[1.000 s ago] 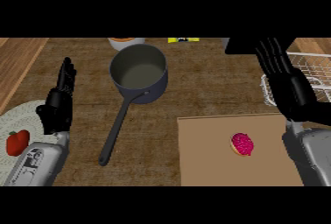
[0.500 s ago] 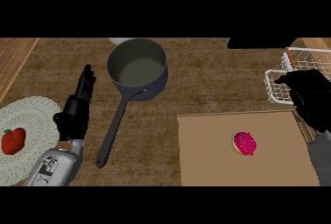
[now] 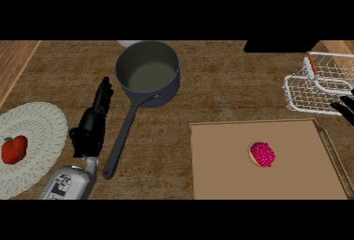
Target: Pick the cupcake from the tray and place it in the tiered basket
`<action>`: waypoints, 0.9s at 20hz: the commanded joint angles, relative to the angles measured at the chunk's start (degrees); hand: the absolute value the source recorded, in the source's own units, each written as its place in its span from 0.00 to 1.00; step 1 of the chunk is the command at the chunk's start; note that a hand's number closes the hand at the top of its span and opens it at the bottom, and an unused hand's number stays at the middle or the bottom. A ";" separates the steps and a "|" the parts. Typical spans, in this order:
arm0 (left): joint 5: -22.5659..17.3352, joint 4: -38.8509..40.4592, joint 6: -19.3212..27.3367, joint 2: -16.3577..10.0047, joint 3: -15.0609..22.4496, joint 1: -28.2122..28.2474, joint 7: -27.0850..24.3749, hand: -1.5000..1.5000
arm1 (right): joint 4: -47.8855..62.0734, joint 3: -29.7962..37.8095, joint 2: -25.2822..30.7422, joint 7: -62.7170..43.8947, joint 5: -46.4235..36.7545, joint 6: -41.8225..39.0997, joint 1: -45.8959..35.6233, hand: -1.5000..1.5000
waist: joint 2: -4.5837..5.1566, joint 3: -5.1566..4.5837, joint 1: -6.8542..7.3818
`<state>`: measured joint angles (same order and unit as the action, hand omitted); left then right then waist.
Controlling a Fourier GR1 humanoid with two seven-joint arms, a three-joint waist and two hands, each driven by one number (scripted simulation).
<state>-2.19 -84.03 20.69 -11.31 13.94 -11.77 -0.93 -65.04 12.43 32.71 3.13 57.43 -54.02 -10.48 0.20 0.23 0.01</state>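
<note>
cupcake [image 3: 262,154] on tray [image 3: 223,180] near tiered basket [image 3: 313,86]

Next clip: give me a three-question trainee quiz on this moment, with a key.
1. True or false: the cupcake lies on the tray.
2. Whose handle lies between the left hand and the tray? A) saucepan B) kettle C) ladle
3. Fill in: the tiered basket stands at the view's ___ edge.
Key: 1 true; 2 A; 3 right.
</note>
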 commanded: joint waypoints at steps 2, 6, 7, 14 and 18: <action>-0.54 -0.90 0.03 -0.28 -0.94 -0.15 1.22 0.50 | -2.73 6.34 13.78 1.33 -9.24 -9.84 0.19 0.00 | -0.36 -0.11 -0.99; 0.16 -0.10 0.26 -0.40 -0.83 0.64 0.13 0.50 | -14.71 8.60 18.52 2.28 -22.37 -9.50 -1.84 0.00 | -0.70 -0.15 -1.76; -0.21 -0.54 -0.20 -1.07 -0.99 2.20 0.45 0.50 | -17.77 9.49 19.35 2.41 -25.03 -8.62 -1.73 0.00 | -0.90 -0.15 -1.52; 0.64 -2.76 0.02 -0.41 0.28 2.68 1.59 0.50 | -38.69 9.04 20.15 0.49 -42.45 -3.11 -1.83 0.00 | -0.74 -0.17 -0.92; 0.10 -3.50 -1.67 -2.15 -1.86 -1.09 4.69 0.50 | -47.44 2.34 14.63 -2.65 -51.11 0.44 0.24 0.00 | -0.27 -0.20 -0.15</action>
<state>-2.01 -86.92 20.06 -12.16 13.43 -10.11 1.12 -105.32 18.12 49.39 1.56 13.73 -54.80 -11.22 -0.34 0.04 -0.55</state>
